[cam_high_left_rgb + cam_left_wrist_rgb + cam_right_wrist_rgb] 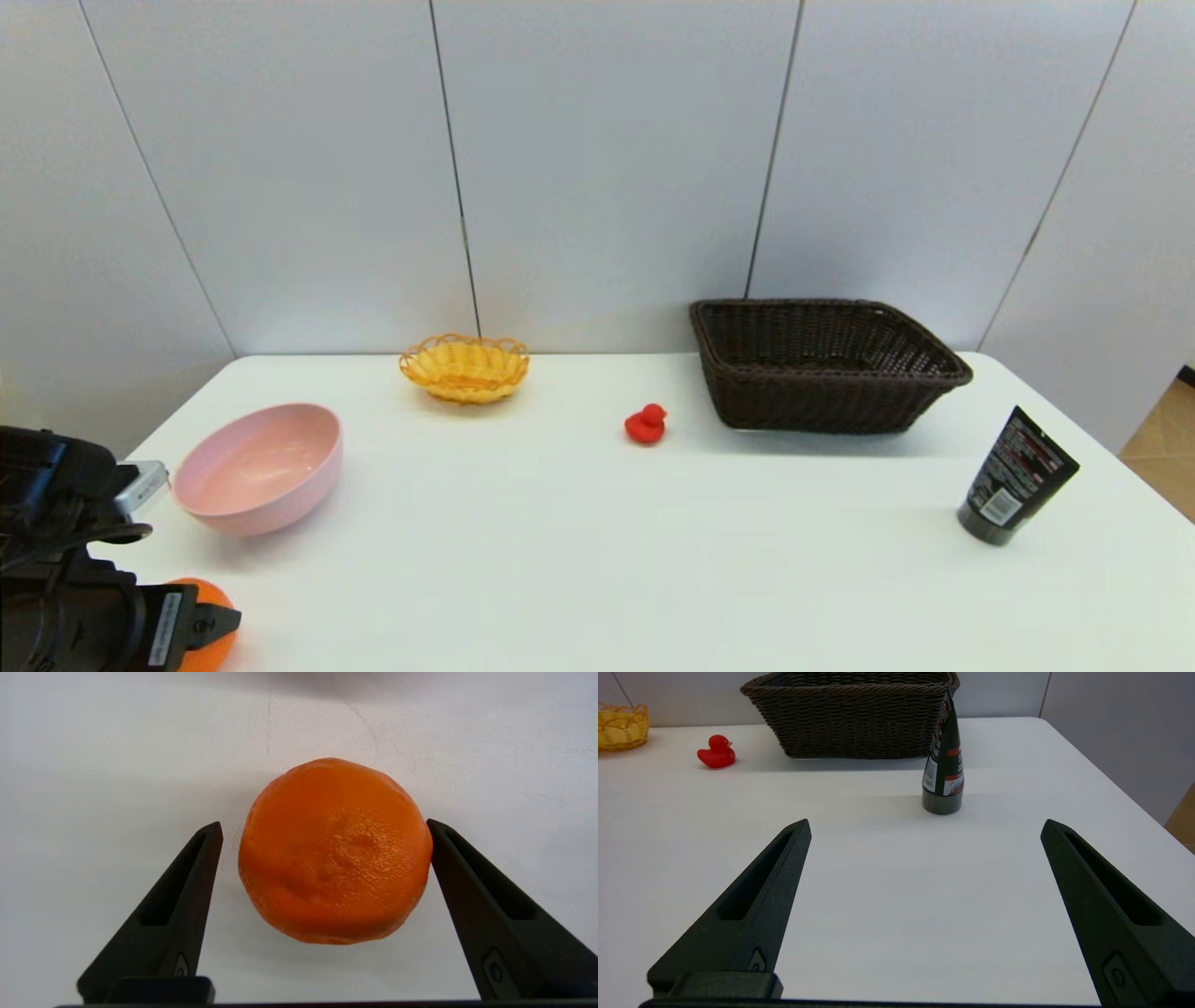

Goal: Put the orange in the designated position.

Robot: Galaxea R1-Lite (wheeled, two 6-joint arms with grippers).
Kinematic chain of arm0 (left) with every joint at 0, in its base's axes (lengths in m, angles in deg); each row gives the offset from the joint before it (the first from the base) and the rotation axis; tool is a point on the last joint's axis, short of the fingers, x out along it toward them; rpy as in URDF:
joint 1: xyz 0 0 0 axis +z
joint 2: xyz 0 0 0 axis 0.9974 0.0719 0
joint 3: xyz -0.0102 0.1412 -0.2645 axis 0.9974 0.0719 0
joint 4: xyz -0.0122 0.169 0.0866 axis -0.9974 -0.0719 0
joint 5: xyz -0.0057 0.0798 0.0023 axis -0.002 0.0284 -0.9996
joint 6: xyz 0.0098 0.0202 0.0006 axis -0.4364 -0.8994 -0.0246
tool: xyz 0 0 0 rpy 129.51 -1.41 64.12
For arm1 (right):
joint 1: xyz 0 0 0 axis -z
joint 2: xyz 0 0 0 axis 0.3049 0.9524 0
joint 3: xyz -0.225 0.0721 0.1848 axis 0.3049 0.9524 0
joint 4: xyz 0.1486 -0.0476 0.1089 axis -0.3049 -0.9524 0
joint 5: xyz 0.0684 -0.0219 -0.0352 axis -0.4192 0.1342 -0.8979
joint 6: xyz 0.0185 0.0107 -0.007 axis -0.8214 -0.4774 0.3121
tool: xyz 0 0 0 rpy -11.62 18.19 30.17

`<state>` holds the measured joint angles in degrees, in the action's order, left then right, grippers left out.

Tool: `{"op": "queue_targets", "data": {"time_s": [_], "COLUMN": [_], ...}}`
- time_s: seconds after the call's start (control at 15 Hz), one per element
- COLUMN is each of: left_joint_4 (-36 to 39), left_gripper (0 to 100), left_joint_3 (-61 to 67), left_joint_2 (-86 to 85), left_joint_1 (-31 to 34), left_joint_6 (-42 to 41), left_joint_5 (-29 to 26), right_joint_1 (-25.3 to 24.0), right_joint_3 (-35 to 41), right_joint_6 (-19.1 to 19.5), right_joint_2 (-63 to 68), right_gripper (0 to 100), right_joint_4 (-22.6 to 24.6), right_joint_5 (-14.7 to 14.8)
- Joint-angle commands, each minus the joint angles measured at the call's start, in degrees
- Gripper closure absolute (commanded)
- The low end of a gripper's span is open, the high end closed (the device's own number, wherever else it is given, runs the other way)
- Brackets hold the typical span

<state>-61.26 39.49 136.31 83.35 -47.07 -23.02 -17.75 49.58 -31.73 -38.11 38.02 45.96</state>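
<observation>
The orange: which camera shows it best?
The left wrist view: the orange fills the middle, whole, between the open left gripper. The head view shows only a sliver of it behind the arm at the table's near left corner. The right wrist view misses it.

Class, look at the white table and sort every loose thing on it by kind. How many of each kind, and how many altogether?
Fruit: 1, the orange, between the open left gripper fingers.
Baskets: 2, the yellow basket and the dark brown basket.
Bowls: 1, the pink bowl.
Toys: 1, the red duck.
Tubes: 1, the black tube.
Total: 6.
</observation>
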Motion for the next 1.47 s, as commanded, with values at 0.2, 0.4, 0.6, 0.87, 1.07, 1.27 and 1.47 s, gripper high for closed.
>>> {"op": "queue_targets", "data": {"time_s": [0.2,0.4,0.6,0.87,1.07,1.27,1.47], "left_joint_4": [-0.03,0.05,4.36,6.47,6.38,4.80,2.87], "left_gripper": [0,0,0,0,0,0,0], "left_joint_3": [-3.42,-6.14,-6.76,-6.14,-4.47,-2.19,0.62], "left_joint_2": [-4.95,-10.14,-16.38,-25.52,-35.10,-47.67,-57.25], "left_joint_1": [-0.03,-0.03,-0.11,-0.29,-1.78,-1.70,-1.61], "left_joint_6": [-0.20,-0.29,-0.46,-2.05,-2.92,-4.86,-6.18], "left_joint_5": [0.15,-0.12,-0.29,-0.38,-5.83,-13.56,-14.27], "right_joint_1": [0.00,0.00,0.00,0.00,0.00,0.00,0.00], "right_joint_3": [0.00,0.00,0.00,0.00,0.00,-0.09,0.00], "right_joint_6": [-0.02,-0.02,-0.02,-0.02,-0.02,-0.02,-0.02], "right_joint_2": [-0.01,-0.01,-0.01,-0.01,-0.01,-0.01,-0.01], "right_gripper": [0,0,0,0,0,0,0], "right_joint_4": [0.00,0.00,0.00,0.00,0.00,0.00,0.00], "right_joint_5": [0.02,0.02,0.02,0.02,0.02,0.02,0.02]}}
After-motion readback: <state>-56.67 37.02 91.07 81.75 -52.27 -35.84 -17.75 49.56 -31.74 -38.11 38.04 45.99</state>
